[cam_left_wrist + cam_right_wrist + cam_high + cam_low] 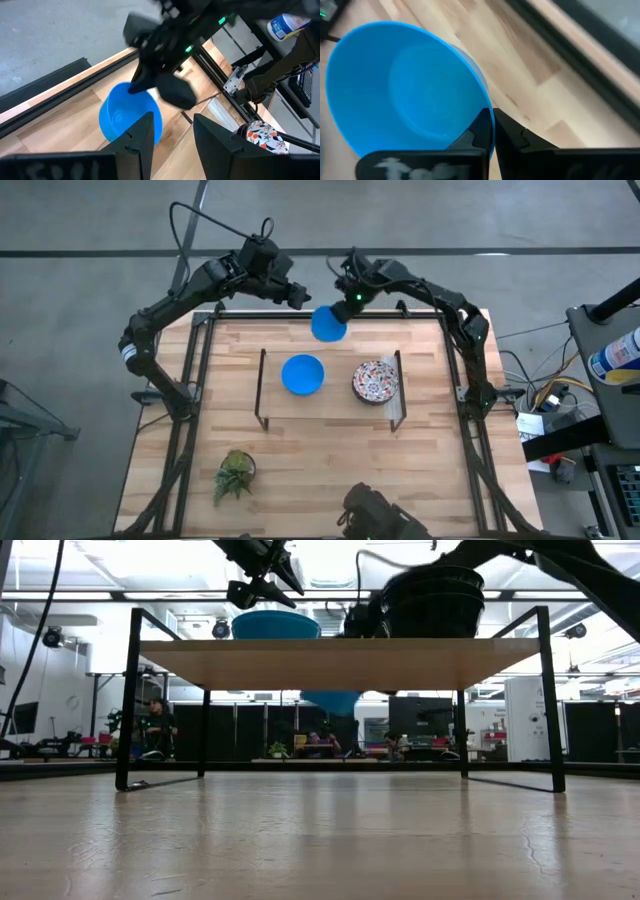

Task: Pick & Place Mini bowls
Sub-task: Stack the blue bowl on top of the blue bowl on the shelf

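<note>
- Now we hold one blue bowl (328,324) by its rim in our right gripper (343,308), whose two fingers are pinched on the bowl's wall; in the right wrist view the bowl (410,87) hangs tilted above the wooden table (530,65).
- From above, this held bowl sits near the far edge of the table (230,380), just behind the small raised shelf (262,380).
- From the left wrist view we see the same bowl (125,117) with the other arm's dark gripper (165,85) gripping its edge.
- Our left gripper (297,296) hovers close beside the held bowl, its fingers (140,137) spread apart with nothing between them.
- On the shelf a second blue bowl (302,374) rests upright, and a patterned bowl (375,381) stands beside it, the two near each other but apart.
- At table height, we see the shelf's blue bowl (275,624) on the board (340,662) and a dark stack of bowls (435,602) beside it; how many are stacked, we cannot tell.
- A small green plant (235,473) stands near the table's front left corner, well apart from the bowls.
</note>
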`<state>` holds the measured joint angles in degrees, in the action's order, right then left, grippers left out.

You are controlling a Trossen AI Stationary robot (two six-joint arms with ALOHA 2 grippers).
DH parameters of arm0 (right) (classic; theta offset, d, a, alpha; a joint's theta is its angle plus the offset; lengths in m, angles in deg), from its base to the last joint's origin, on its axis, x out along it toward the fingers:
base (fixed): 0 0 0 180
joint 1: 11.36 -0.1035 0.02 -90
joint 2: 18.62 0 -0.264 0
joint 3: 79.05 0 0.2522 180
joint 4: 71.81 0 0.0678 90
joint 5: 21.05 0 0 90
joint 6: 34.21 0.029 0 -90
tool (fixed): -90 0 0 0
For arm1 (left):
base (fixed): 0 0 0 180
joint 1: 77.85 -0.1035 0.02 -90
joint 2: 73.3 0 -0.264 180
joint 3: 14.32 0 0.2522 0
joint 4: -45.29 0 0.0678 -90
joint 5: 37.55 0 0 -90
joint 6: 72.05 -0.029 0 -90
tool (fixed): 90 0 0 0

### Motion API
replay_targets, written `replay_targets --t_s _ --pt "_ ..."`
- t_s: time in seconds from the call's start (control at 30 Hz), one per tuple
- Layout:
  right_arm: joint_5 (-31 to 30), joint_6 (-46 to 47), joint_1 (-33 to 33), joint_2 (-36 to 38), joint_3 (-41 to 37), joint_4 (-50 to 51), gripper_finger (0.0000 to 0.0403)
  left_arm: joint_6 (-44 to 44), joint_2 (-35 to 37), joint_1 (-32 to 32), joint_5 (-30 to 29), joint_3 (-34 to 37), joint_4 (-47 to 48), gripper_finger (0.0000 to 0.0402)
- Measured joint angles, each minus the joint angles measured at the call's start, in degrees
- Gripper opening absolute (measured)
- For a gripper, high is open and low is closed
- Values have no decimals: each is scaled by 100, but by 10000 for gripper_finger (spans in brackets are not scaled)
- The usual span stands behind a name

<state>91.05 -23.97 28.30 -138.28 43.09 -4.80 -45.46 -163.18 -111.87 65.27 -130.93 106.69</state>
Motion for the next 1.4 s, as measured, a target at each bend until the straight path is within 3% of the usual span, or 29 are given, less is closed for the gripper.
replay_targets --t_s 0.3,0.5,0.7,1.07,1.2,1.4 --pt "55 -48 -170 57 1723 1436 9 -36 94 -43 -5 2 14 128" --pt "45 426 -651 59 2389 1869 9 -147 471 -52 120 2 54 128" --pt "12 743 -1240 59 2555 1942 9 41 943 -50 155 1 475 128" --pt "-567 1232 -2094 57 2553 1845 8 -113 1241 -37 130 2 1220 128" --pt "-994 1357 -2249 57 2551 1837 8 -131 1234 -37 124 2 1305 128" --pt "-1034 1430 -2273 57 2370 1753 8 -162 1229 -35 124 106 1354 128"
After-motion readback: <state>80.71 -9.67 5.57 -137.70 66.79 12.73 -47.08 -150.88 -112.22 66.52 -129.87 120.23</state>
